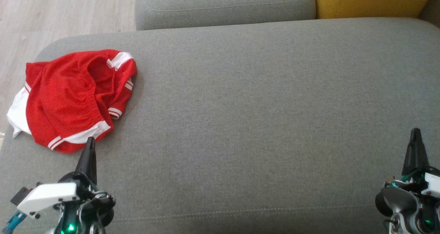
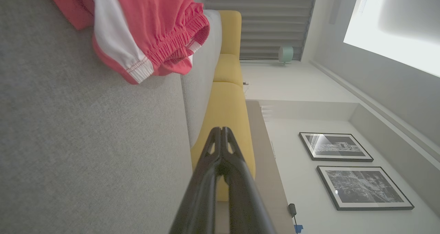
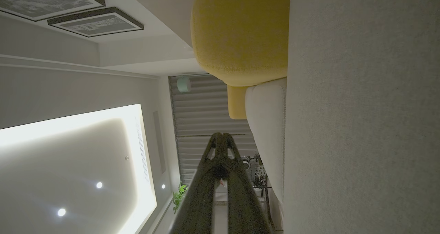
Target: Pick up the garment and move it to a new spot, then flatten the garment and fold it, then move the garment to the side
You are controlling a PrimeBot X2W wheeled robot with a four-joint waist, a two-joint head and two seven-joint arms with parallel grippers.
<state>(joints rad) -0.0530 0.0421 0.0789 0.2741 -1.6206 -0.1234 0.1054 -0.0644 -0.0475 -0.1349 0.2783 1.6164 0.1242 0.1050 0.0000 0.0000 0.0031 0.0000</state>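
The garment (image 1: 72,98) is a pair of red shorts with white stripes and side panels, lying crumpled at the left end of the grey sofa seat (image 1: 257,106). Its elastic waistband and white hem appear at the top of the left wrist view (image 2: 144,27). My left gripper (image 1: 90,140) is shut and empty, its tip just short of the garment's near hem, hovering over the cushion. In its own wrist view the left gripper (image 2: 221,129) has its fingers pressed together. Far off at the lower right, my right gripper (image 1: 416,130) is shut too, fingertips together in its wrist view (image 3: 221,135).
A second grey cushion (image 1: 223,5) and a yellow cushion (image 1: 371,0) stand behind the seat. Wooden floor (image 1: 51,13) lies beyond the seat's left edge. The wide grey seat stretches from the garment across to the right gripper.
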